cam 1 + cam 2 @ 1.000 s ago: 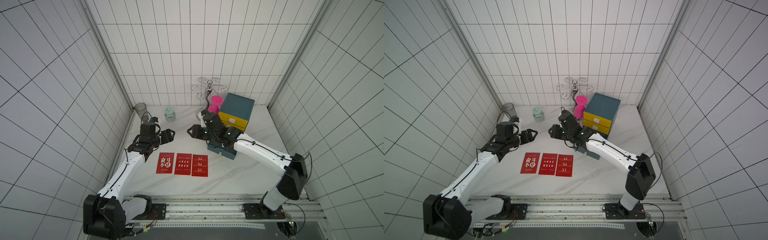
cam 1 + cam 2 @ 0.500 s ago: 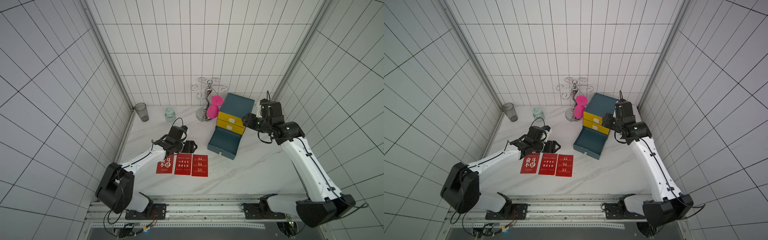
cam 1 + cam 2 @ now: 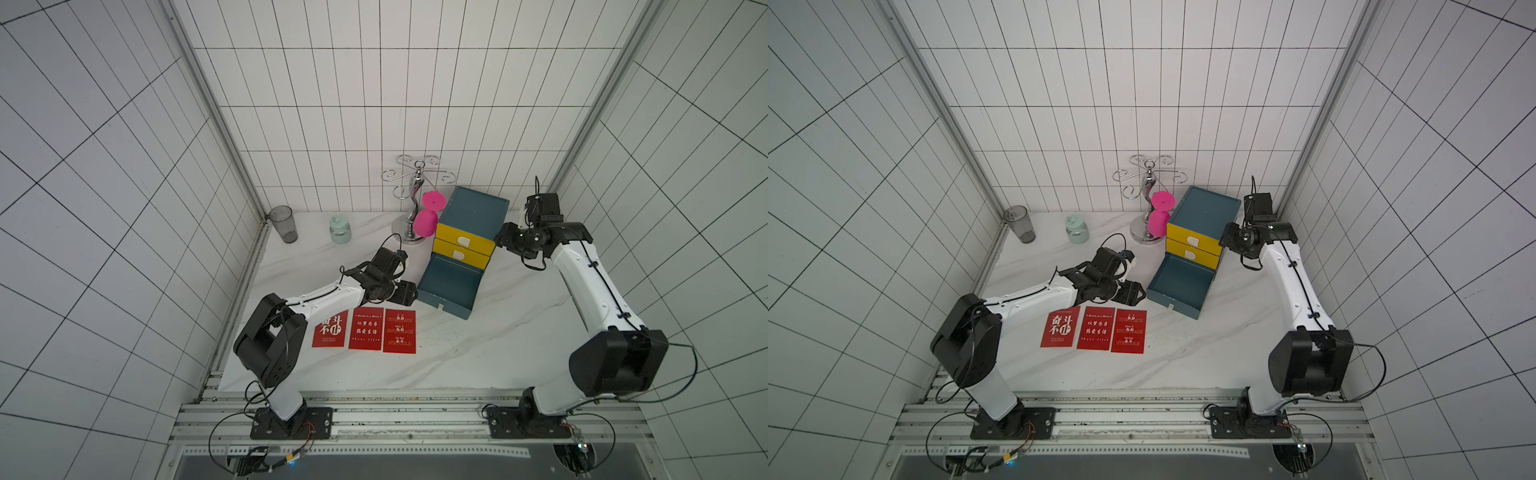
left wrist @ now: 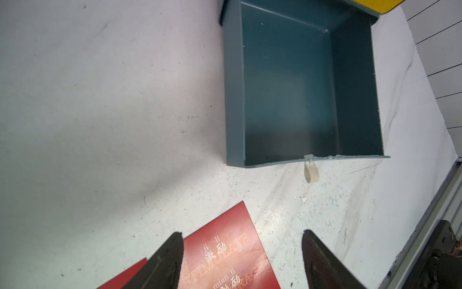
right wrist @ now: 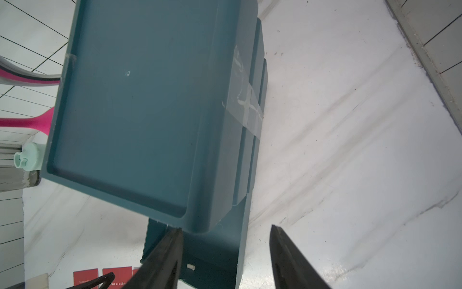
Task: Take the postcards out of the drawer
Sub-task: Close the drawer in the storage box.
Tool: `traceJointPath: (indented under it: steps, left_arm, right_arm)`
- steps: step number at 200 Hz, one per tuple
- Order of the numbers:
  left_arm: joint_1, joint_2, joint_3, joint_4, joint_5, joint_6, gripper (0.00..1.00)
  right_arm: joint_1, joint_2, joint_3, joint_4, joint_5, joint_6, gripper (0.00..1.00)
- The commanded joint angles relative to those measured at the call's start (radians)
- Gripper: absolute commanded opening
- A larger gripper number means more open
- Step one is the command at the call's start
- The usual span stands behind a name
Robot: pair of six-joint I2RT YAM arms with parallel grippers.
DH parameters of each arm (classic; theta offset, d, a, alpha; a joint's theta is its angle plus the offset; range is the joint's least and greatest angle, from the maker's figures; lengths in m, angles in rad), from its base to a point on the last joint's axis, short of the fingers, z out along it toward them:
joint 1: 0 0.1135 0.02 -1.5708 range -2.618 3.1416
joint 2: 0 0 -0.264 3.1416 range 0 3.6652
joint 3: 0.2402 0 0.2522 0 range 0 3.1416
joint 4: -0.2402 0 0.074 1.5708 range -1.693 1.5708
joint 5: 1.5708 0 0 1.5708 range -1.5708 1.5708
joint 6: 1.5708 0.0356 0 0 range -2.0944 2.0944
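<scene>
Three red postcards (image 3: 366,329) (image 3: 1096,328) lie side by side on the white table, in front of the pulled-out teal drawer (image 3: 427,277) (image 3: 1156,281). The drawer (image 4: 233,100) is empty inside. My left gripper (image 3: 405,291) (image 3: 1133,293) (image 4: 241,232) hovers open just left of the drawer's front corner, above the rightmost postcard (image 4: 225,250), holding nothing. My right gripper (image 3: 500,241) (image 3: 1225,241) (image 5: 225,227) stands open at the right front corner of the teal cabinet (image 3: 473,208) (image 5: 150,112), gripping nothing.
The cabinet has two shut yellow drawers (image 3: 463,239). Left of it stands a chrome rack (image 3: 413,199) with a pink glass (image 3: 428,216). A mint jar (image 3: 340,228) and a grey tumbler (image 3: 283,224) stand at the back left. A metal rail (image 3: 374,415) runs along the front edge.
My right arm has swung from the middle of the table back to the cabinet's right side. My left gripper has come in from the far left to the drawer's front corner. The postcards have not moved.
</scene>
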Motion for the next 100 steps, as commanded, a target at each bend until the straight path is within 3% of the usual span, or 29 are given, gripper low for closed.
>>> traceJointPath:
  steps: [1,100]
  left_arm:
    - [-0.010,0.039,0.046,0.000,-0.024,0.029,0.73]
    - [-0.037,0.154,0.137,-0.037,-0.057,0.067,0.72]
  right_arm:
    - [-0.013,0.037,0.093,0.020,-0.023,-0.016,0.59]
    - [-0.020,0.153,0.139,0.015,-0.040,-0.044,0.57]
